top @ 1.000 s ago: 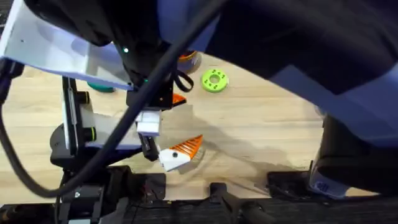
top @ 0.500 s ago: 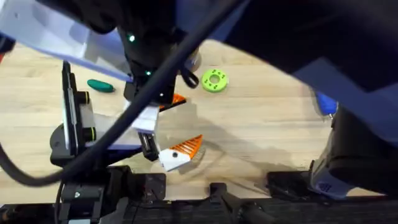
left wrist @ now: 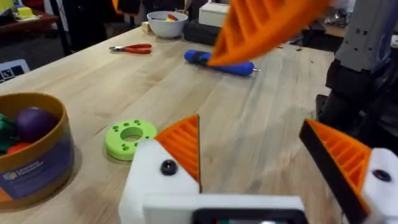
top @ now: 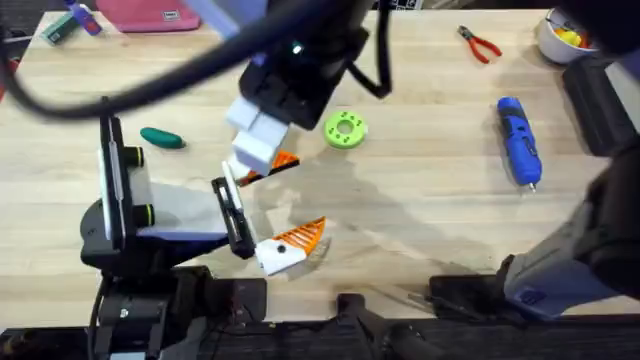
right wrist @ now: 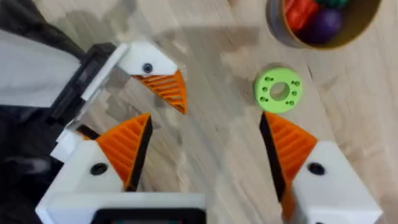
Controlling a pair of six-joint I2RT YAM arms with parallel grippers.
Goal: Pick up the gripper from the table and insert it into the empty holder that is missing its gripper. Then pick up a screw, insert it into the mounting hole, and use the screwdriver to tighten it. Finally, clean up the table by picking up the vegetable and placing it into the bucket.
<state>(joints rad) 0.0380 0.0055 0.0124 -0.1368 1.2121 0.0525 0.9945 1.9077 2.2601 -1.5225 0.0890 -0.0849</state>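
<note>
A: Arm pose?
B: Right arm (top: 300,60) is stretched over the table's middle. Left gripper (left wrist: 267,155) is held low, fingers apart, nothing clamped. Right gripper (right wrist: 208,149) is pointed straight down at the table, fingers apart, nothing held.
A: Loose orange finger?
B: Orange finger (top: 284,162) is seen on the table between the green disc (top: 346,129) and the stand (top: 120,215), partly covered by the right arm.
A: Any text?
B: A label is seen on the bucket (left wrist: 31,149), not legible.
A: Rest?
B: Screwdriver (top: 518,140) is laid near the right edge, pliers (top: 480,42) and bowl (top: 558,32) toward the far right corner, cucumber (top: 162,138) near the left edge, beside the stand.
</note>
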